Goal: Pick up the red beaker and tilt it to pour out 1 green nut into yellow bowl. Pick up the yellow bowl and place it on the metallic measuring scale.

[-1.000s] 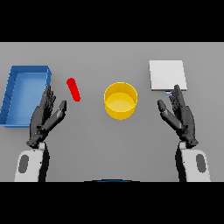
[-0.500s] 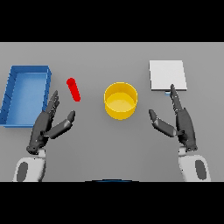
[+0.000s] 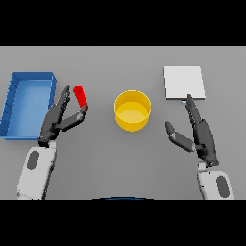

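Your left hand (image 3: 56, 118) spreads open just at seven o'clock of the red beaker (image 3: 80, 96), while your right hand (image 3: 201, 134) hangs open at four o'clock of the yellow bowl (image 3: 132, 110).

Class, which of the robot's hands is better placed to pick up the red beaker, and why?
Left. The left hand is open right beside the red beaker; the right hand sits beyond the yellow bowl.

surface: grey table (image 3: 120, 163) | tone: plain, matte | light: even, soft
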